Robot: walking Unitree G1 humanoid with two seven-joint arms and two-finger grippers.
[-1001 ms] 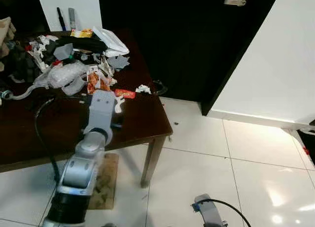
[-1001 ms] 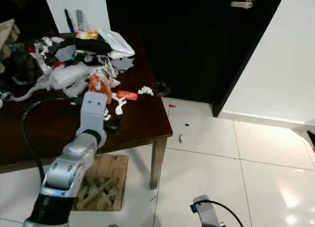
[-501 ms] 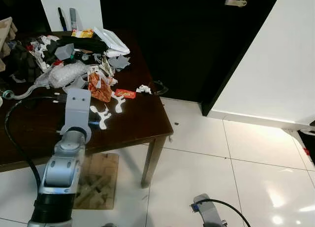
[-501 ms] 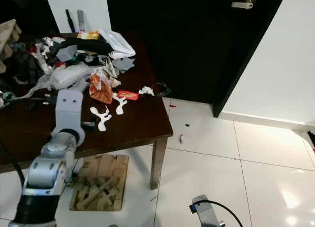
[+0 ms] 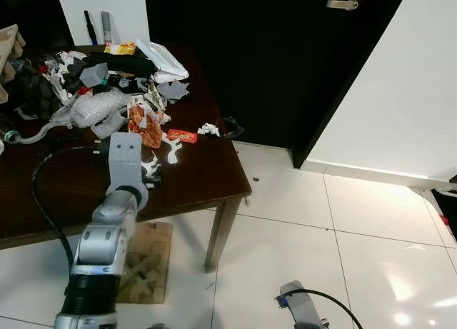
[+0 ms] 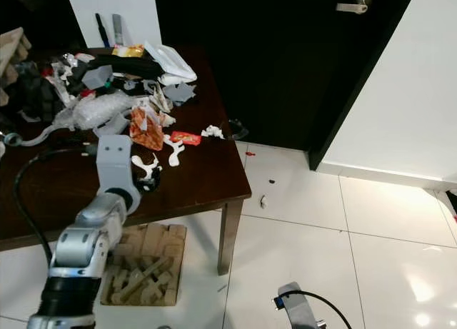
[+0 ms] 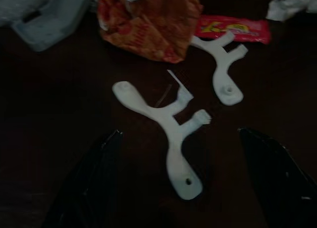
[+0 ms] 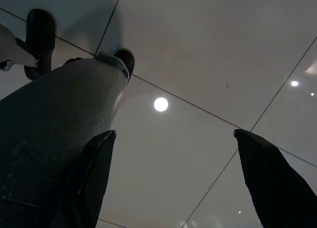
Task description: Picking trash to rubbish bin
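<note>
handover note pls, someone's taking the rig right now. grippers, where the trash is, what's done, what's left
Left gripper: open, empty, hovering over the white Y-shaped plastic piece on the dark wooden table.
Right gripper: open, idle, hanging low over the floor tiles.
Trash: second white piece, red packet and orange wrapper just beyond; bigger pile further back.
Done: nothing gripped.
Left: grasp the piece, find a bin, repeat.
</note>
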